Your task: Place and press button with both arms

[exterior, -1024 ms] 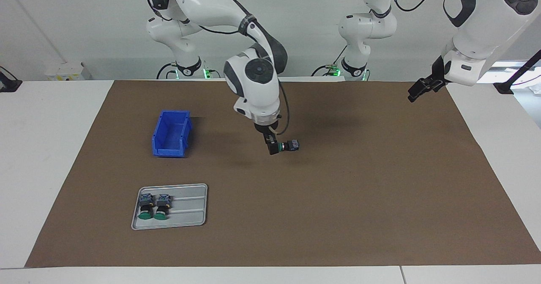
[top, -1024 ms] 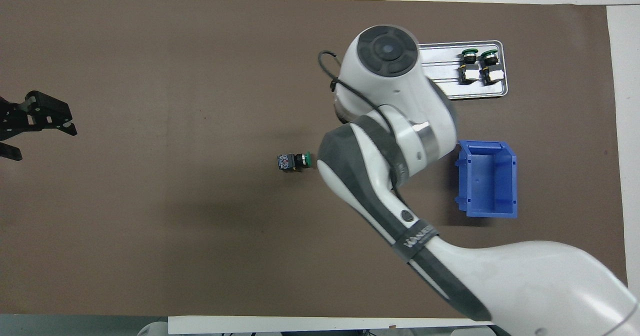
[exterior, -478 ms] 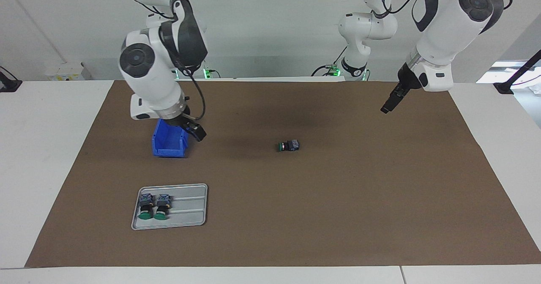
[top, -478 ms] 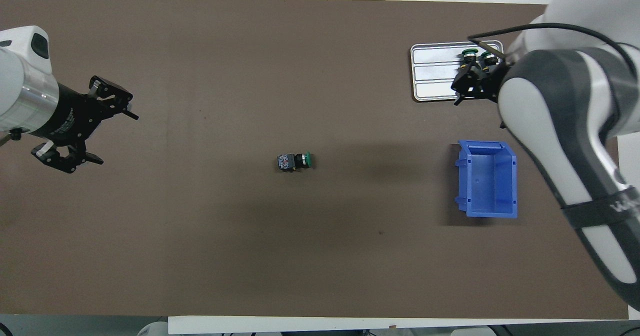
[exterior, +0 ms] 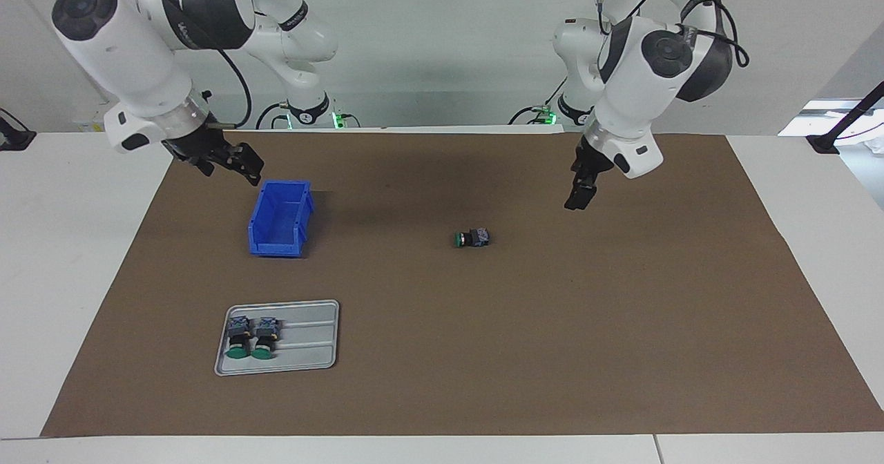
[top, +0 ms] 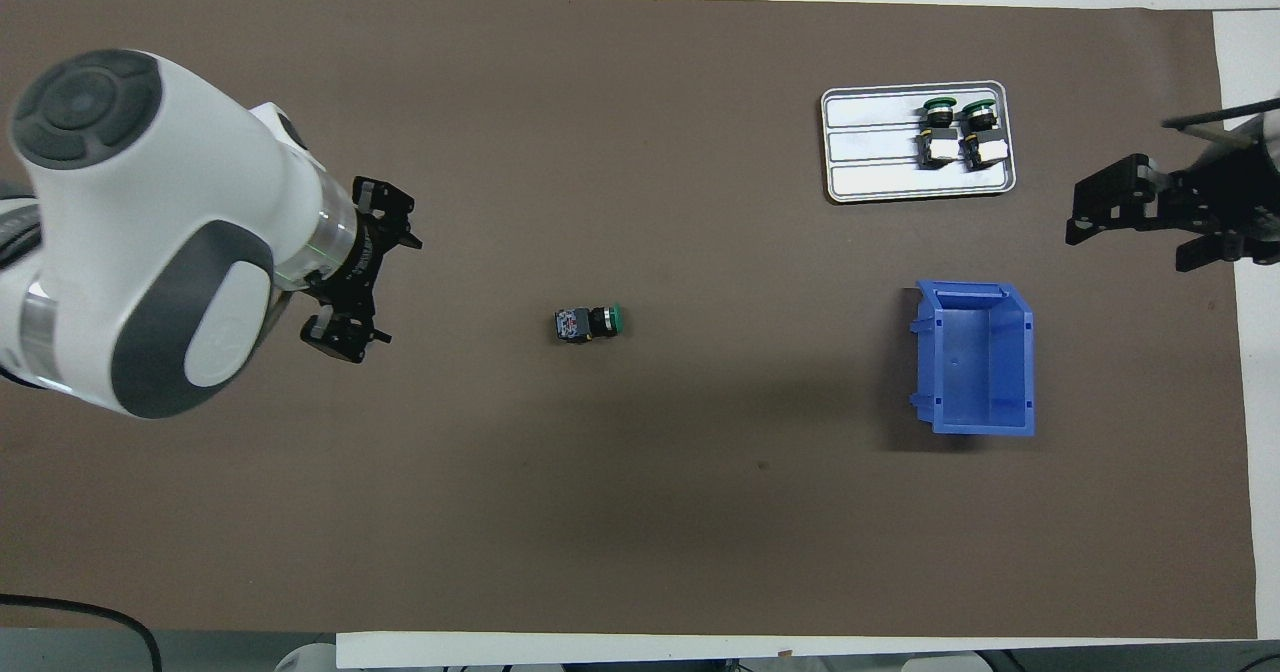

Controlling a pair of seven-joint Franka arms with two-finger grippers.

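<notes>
The button [exterior: 471, 238] [top: 590, 323] lies on its side in the middle of the brown mat, green cap toward the right arm's end, and nothing touches it. My left gripper [exterior: 579, 193] [top: 388, 287] hangs open over the mat, beside the button toward the left arm's end and still apart from it. Over the mat's edge at the right arm's end, beside the blue bin [exterior: 280, 217] [top: 975, 357], my right gripper [exterior: 231, 166] [top: 1125, 244] is raised, open and holds nothing.
A grey metal tray [exterior: 311, 340] [top: 870, 152] farther from the robots than the bin carries two more green-capped buttons [exterior: 252, 336] [top: 958, 132]. The brown mat [exterior: 552, 346] covers most of the white table.
The right gripper left the button, rose and swung back past the bin to its own end. The left gripper came down and in toward the button. The button has stayed put.
</notes>
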